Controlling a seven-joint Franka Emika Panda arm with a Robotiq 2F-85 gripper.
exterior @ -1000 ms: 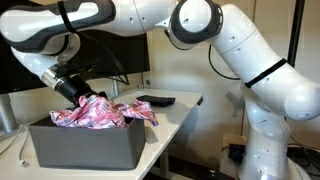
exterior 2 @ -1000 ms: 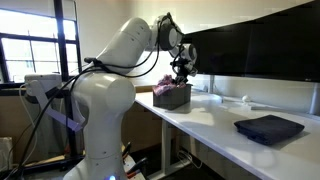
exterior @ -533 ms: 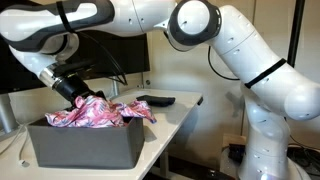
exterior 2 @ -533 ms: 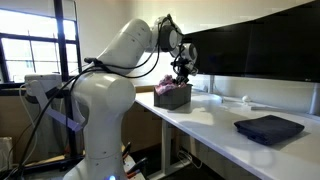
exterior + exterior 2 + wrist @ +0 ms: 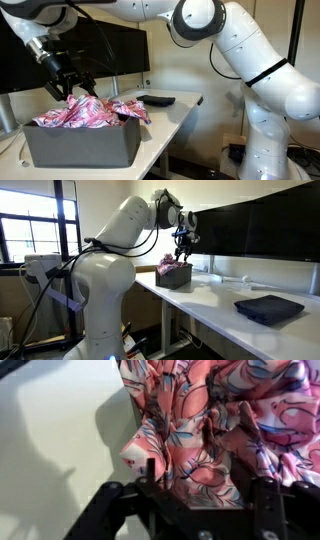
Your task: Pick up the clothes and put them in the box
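The clothes [image 5: 90, 112] are a pink floral cloth heaped in the dark grey box [image 5: 80, 148] at the table's end. It spills over the rim. My gripper [image 5: 76, 86] hangs just above the heap, jaws spread, holding nothing. In an exterior view the gripper [image 5: 182, 252] stands over the box [image 5: 173, 278] with the clothes [image 5: 167, 266] below it. The wrist view looks down on the floral cloth [image 5: 215, 415] beneath the gripper [image 5: 205, 490], with dark fingers [image 5: 150, 475] at either side.
A folded dark blue cloth [image 5: 268, 308] lies on the white table [image 5: 215, 300], well away from the box. It also appears as a dark cloth [image 5: 155, 100] beyond the box. Black monitors [image 5: 260, 230] line the back of the table.
The gripper has opened, let go of the floral cloth and risen a little. The cloth is still heaped in the box.
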